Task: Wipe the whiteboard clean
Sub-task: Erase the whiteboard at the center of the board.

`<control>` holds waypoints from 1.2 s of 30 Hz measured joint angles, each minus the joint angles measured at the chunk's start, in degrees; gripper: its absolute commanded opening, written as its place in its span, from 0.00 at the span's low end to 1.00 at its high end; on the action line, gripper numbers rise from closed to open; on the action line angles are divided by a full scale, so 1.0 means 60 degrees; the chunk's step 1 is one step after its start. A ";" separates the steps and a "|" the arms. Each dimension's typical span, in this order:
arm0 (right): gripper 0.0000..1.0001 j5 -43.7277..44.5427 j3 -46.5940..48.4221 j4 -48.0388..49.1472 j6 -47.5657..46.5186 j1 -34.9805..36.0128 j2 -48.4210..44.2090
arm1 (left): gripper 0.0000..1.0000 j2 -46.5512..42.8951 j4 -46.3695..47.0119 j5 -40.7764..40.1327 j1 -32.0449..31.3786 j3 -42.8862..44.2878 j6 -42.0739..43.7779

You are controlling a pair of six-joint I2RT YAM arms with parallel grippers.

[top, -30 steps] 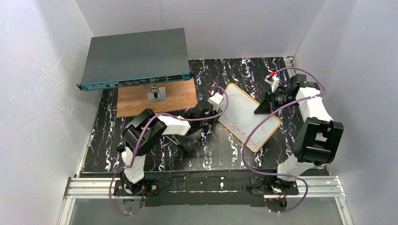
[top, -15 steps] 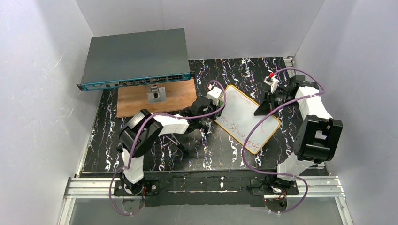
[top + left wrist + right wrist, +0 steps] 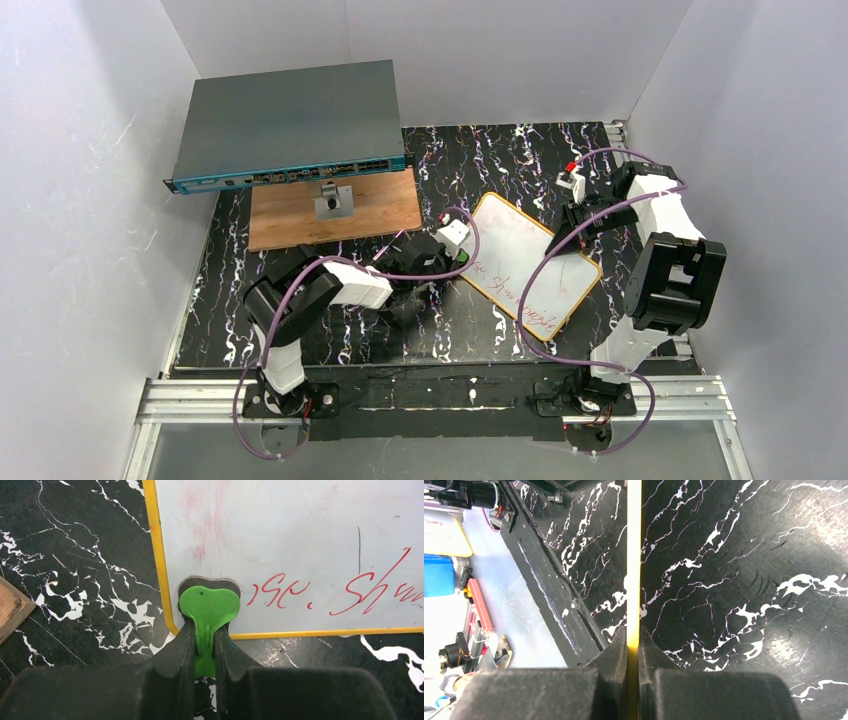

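The black marbled table (image 3: 220, 300) bears a wooden board (image 3: 290, 220) (brown) — and the whiteboard (image 3: 510, 235).

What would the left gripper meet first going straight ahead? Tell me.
The left gripper, shut on the green eraser, points across the whiteboard: likely only its faintly smudged white surface lies ahead. The red writing sits beside that line.

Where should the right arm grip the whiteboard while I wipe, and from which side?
Pinch the whiteboard by its thin orange rim on the right edge, coming from the right: the flat board offers only its edge, and the eraser sits at the left corner. The right gripper is clamped there.
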 measured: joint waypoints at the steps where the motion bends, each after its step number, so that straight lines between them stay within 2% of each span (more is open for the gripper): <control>1: 0.01 0.0055 0.0000 -0.0022 0.0004 -0.0004 0.0000 | 0.00 0.0000 0.0011 -0.0047 -0.0033 -0.0044 0.0058; 8: 0.01 0.0164 0.0000 -0.0117 0.0047 -0.0084 0.0237 | 0.00 0.0204 0.0025 -0.0339 -0.0164 0.0160 0.0342; 21: 0.01 0.0237 -0.0127 0.0477 0.0718 -0.0178 0.0273 | 0.00 0.1137 0.0324 -0.0568 -0.0259 0.2583 -0.0051; 26: 0.01 0.0244 -0.0149 0.0539 0.0812 -0.0091 0.0280 | 0.00 0.0969 0.0237 -0.0827 -0.0291 0.2401 0.0080; 36: 0.01 0.0215 -0.0299 0.0594 0.0896 -0.0004 0.0280 | 0.00 0.0390 -0.0226 -0.1555 -0.0280 0.0627 -0.0273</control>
